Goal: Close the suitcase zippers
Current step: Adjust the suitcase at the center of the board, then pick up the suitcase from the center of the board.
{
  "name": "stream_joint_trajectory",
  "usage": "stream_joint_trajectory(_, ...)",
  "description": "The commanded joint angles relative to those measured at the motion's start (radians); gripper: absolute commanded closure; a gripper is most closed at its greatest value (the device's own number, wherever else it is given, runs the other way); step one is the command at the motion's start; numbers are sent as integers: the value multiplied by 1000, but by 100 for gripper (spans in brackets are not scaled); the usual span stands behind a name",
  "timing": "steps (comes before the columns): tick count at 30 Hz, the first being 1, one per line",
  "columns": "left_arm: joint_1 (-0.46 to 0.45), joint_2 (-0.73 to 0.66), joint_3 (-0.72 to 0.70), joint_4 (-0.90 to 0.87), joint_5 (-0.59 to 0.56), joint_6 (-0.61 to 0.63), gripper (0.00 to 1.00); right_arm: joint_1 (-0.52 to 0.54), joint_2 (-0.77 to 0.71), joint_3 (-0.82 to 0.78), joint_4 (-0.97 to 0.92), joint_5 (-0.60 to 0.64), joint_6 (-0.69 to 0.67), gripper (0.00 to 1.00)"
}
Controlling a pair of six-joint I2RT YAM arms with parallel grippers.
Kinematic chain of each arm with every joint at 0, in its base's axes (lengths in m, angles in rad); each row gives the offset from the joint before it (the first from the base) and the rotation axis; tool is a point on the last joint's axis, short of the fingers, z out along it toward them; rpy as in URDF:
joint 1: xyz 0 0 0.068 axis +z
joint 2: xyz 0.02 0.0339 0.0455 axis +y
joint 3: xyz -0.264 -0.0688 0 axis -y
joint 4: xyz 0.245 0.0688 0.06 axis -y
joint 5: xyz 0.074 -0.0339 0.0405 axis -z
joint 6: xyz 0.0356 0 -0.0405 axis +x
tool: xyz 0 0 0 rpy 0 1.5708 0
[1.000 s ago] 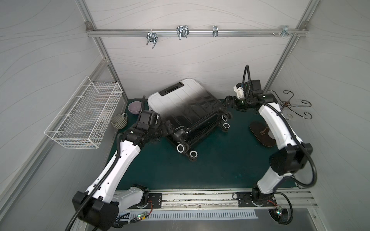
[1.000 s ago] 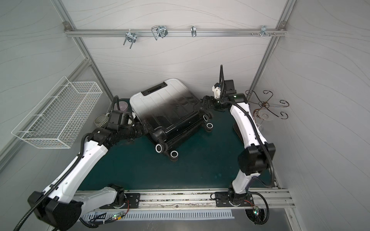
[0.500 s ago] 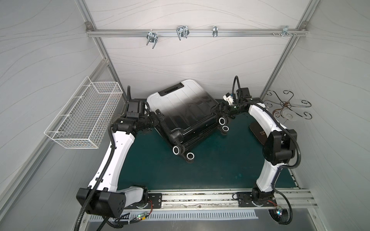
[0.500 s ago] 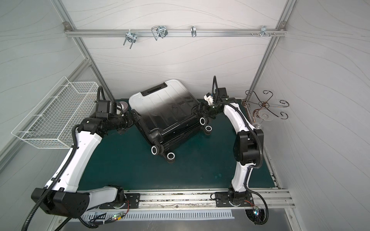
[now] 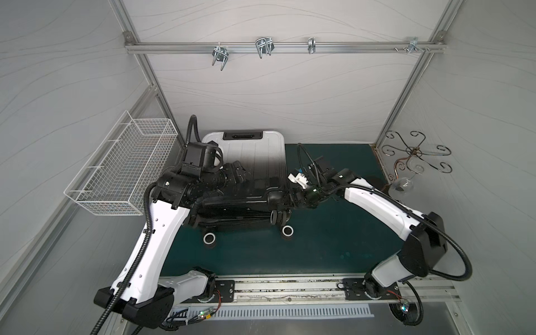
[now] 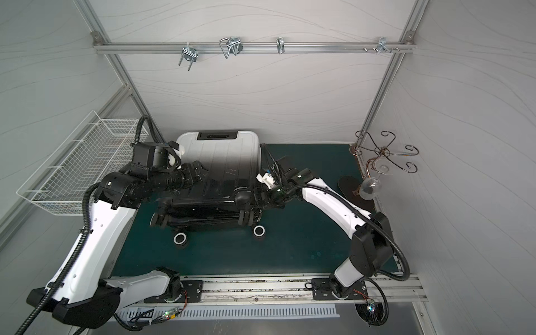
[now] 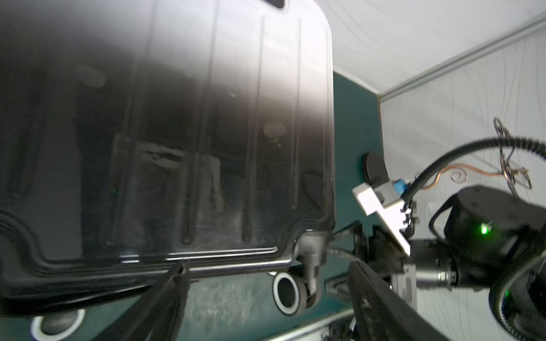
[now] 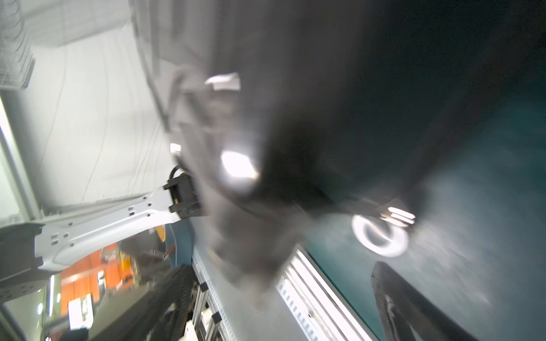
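Two white-and-black robot arms reach up from the lower edge of both top views toward one small hard-shell ribbed suitcase (image 5: 255,150), its shell fading from white to black. It lies on the dark green bench (image 5: 333,243) at centre frame. Its white end, with a black recessed handle (image 5: 243,135), sits against the back wall. Its black end, with white-rimmed black wheels (image 5: 287,231), faces the front rail. The zippers along the seam between the shells are too dark to make out in any view.

The left fingers (image 7: 168,295), black and ridged, stand spread wide with nothing clamped between them. In the left wrist view one tip lies right at the case's black wheeled rim, though I cannot tell whether it touches. In both top views that arm's wrist is over the left part of the case's black half.

The right fingers (image 8: 396,304) are also wide apart. The right wrist view is heavily blurred. A dark corner of the case shows between them, with no grip on it visible. In both top views they sit at the case's lower right corner, beside the wheels.

A white wire basket (image 5: 121,171) hangs on the wall at the left of the frame. A silvery rail with metal hooks (image 5: 262,48) crosses the top. At the right, a curled wire stand (image 5: 414,150) fills the corner, with a clear glass (image 5: 401,185) just below it. A dark oval pad (image 6: 352,191) lies on the bench beside that glass.
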Motion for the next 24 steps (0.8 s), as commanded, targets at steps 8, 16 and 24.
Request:
stream_joint_trajectory(8, -601, 138, -154, -66, -418, -232, 1, -142, -238, -322, 189, 404, -58, 24)
stream_joint_trajectory(16, -692, 334, -108, -54, -512, -288, 1, -89, -316, -523, 454, 431, -35, 28)
stream_joint_trajectory(24, -695, 406, -178, 92, -650, -289, 21, -63, -304, -585, 518, 419, -30, 26)
